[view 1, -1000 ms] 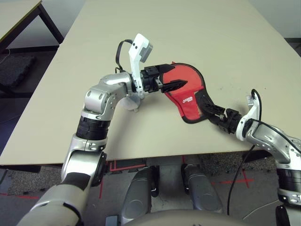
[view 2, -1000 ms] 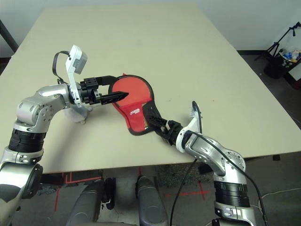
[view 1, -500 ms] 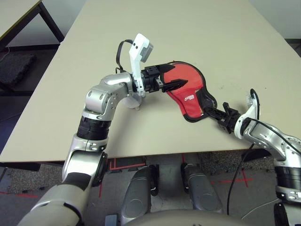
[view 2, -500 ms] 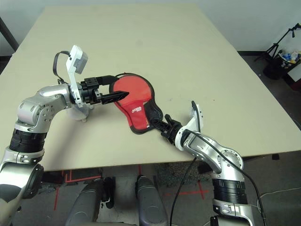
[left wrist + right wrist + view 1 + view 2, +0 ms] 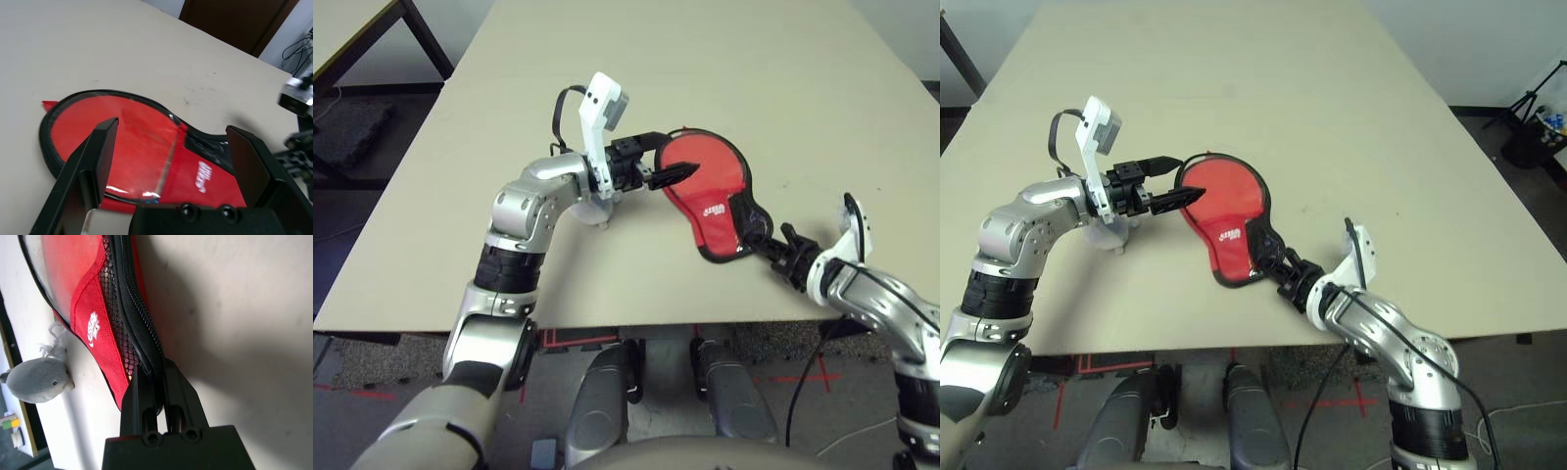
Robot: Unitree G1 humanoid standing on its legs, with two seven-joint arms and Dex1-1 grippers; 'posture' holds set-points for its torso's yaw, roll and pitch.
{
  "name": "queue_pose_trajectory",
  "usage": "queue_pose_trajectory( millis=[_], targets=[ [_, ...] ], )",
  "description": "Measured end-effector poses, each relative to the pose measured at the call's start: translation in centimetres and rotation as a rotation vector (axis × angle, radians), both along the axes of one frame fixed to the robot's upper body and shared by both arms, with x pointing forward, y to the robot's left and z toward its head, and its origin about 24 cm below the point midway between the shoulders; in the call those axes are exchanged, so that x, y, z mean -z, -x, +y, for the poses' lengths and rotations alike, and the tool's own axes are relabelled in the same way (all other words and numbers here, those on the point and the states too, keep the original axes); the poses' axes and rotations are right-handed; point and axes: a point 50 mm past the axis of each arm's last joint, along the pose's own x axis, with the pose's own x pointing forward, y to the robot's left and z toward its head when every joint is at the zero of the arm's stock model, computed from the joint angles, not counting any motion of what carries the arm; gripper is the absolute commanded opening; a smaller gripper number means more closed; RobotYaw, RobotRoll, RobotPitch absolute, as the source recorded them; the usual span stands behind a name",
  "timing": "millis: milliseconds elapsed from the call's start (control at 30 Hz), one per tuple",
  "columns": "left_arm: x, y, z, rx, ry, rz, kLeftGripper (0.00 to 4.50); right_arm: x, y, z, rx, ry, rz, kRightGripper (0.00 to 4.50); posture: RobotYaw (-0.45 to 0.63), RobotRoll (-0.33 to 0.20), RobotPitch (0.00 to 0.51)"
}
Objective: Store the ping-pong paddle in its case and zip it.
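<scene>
The case [image 5: 710, 191], a red paddle-shaped fabric cover with black zipper edging, lies flat on the beige table [image 5: 783, 88], near its front edge and a little to the right of the middle. Its round part points away from the robot and its narrow handle end points toward the front right. A small white logo [image 5: 713, 209] sits on the red band that crosses the case, and next to this band is a strip of black mesh with black zipper [image 5: 132, 308]. The ping-pong paddle cannot be told apart from the case; only a smooth red surface is seen in the round part.

The right gripper [image 5: 771, 242] is at the narrow end of the case. Its two black fingers [image 5: 139, 387] are pressed together on the black zipper edge there, so it has hold of the case by this edge.

The left gripper [image 5: 664, 168] hovers at the left rim of the round part, pointing across it. Its fingers [image 5: 100, 147] are spread wide and hold nothing.

A small pale grey stuffed toy animal lies on the table just under the left wrist, beside the case.
</scene>
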Motion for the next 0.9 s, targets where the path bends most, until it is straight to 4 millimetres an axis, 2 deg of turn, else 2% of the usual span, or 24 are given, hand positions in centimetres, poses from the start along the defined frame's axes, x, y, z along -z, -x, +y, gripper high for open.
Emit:
queue_pose_trajectory(
  millis=[233, 500, 667, 900],
  targets=[
    [0.1, 0.0, 0.1, -0.004, 0.003, -0.004, 4.50, -0.1, 3.7, 1.4, 0.015, 0.017, 0.033, 0.00, -0.09, 0.000, 0.235],
    [0.3, -0.2, 0.2, -0.004, 0.004, 0.000, 4.50, 0.1, 7.3, 0.0, 0.057, 0.084, 0.096, 0.00, -0.13, 0.000, 0.241],
    [0.4, -0.3, 0.3, -0.005, 0.005, 0.000, 4.50, -0.3, 8.4, -0.2, 0.072, 0.108, 0.108, 0.00, -0.15, 0.000, 0.244],
    [0.7, -0.4, 0.3, 0.002, 0.011, 0.007, 4.50, -0.7, 8.5, 0.4, 0.072, 0.099, 0.111, 0.00, -0.15, 0.000, 0.241]
  ],
)
